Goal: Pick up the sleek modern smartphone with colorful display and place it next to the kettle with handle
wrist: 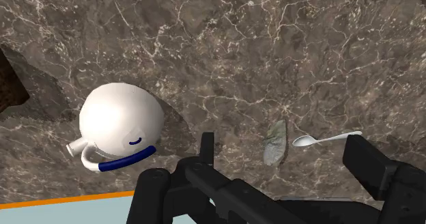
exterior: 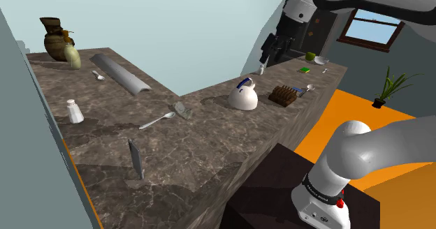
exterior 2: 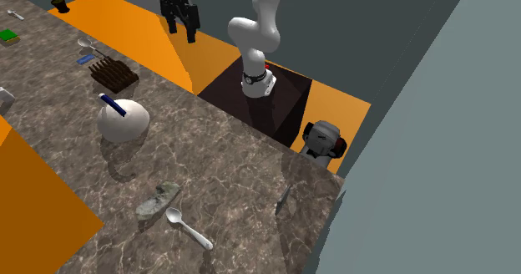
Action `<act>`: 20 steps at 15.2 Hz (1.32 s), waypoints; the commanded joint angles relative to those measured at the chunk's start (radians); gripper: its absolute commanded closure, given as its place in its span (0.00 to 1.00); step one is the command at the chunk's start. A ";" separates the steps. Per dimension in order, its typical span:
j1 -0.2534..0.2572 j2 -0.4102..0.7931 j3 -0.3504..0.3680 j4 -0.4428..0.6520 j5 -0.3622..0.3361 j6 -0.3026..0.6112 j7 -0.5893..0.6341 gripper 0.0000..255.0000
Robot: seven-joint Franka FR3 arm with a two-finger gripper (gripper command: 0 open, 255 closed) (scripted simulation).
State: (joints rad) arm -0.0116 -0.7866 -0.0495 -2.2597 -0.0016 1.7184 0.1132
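Counter (exterior: 209, 144), L-shaped, marbled.
Kettle (wrist: 119, 120), 1: white, blue handle; contents hidden.
Smartphone (wrist: 275, 142), 1: thin dark-grey slab standing upright near the counter's edge, beyond the long spoon (wrist: 326, 139) from the kettle, touching neither.
Spoons, 4 counted.
Gripper (exterior 2: 182, 32), 1: fingers apart, empty, raised high.

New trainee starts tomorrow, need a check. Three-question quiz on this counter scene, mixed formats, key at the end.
1. True or false: the jaws are shut on the flat dark-grey smartphone.
2. Which lies nearest that smartphone? A) pale long-handled spoon B) white salt shaker C) brown vase
3. Fill in: the arched handle on the round white kettle is coloured ____.
Key: 1 false, the jaws stand apart and hold nothing; 2 A; 3 blue.
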 commanded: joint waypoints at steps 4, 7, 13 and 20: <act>0.019 0.027 0.057 -0.025 0.024 0.049 0.054 0.00; 0.038 0.065 0.115 -0.041 0.046 0.099 0.107 0.00; 0.071 0.168 0.230 -0.043 0.077 0.199 0.215 0.00; 0.093 0.333 0.366 0.006 0.078 0.308 0.348 0.00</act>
State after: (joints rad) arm 0.0798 -0.4879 0.2938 -2.2648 0.0793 2.0035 0.4382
